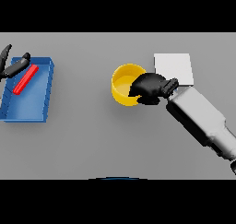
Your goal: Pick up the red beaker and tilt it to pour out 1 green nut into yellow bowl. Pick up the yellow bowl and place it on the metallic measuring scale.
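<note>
Table (pixel 92 140) – plain mid grey, no pattern. Bowl (pixel 120 82) yellow, paler inside. Scale (pixel 177 64) near-white, light grey. Tray (pixel 41 105) blue w/ brighter blue rim, beaker (pixel 26 79) in it solid red. Both hands – left (pixel 14 67), right (pixel 150 87) – dark, almost black; right arm (pixel 203 121) white & grey.

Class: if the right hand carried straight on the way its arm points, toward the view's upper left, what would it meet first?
The yellow bowl: the right hand already sits at its rim, seemingly touching, though depth is unclear.
</note>
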`<state>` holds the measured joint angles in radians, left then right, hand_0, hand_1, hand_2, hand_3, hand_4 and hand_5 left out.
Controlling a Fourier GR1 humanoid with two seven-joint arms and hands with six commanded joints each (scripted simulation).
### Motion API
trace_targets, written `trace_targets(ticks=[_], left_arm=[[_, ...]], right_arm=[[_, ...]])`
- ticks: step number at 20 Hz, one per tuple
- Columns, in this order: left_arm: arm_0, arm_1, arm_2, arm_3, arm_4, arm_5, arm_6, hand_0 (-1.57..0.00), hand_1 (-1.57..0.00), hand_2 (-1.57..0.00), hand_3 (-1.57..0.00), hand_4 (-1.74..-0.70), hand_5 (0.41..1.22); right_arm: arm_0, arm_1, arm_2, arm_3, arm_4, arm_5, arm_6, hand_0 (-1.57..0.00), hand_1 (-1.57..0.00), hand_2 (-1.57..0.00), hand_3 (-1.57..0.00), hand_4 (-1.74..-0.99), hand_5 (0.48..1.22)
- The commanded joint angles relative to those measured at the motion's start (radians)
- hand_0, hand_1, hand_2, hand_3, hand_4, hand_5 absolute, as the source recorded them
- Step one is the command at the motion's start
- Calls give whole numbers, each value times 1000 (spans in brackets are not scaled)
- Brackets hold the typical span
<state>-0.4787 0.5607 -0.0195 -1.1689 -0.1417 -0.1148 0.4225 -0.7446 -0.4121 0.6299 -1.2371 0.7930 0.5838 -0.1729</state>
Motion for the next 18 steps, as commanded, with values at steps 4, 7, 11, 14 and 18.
trace_targets(ticks=[4, 7, 11, 14, 18], left_arm=[[-16, 4, 15, 10, 18, -10, -3, 1, 1, 1, 1, -793, 702], [-16, -4, 12, 7, 21, -9, -11, 1, 1, 1, 1, -800, 704], [-7, 4, 27, -6, 39, -14, 28, 1, 1, 1, 1, -826, 723], [-13, -5, 24, -25, 46, -12, 48, 1, 1, 1, 1, -837, 737], [2, -10, 19, -52, 43, 2, 79, 1, 1, 1, 1, -851, 754]], right_arm=[[15, -16, -15, -64, 0, 12, 72, -1564, -1564, -1471, -1191, -1739, 1219], [29, -31, -43, -108, -19, 25, 100, -1520, -1567, -1520, -1179, -1740, 1219], [1, -78, -87, -68, -9, -21, 110, -1550, -1570, -1504, -1174, -1741, 1220], [-13, -114, -121, -16, -7, -82, 80, -1560, -1570, -1533, -1156, -1741, 1221], [-66, -130, -152, 130, 14, -159, 71, -1567, -1571, -1553, -1155, -1741, 1221]])
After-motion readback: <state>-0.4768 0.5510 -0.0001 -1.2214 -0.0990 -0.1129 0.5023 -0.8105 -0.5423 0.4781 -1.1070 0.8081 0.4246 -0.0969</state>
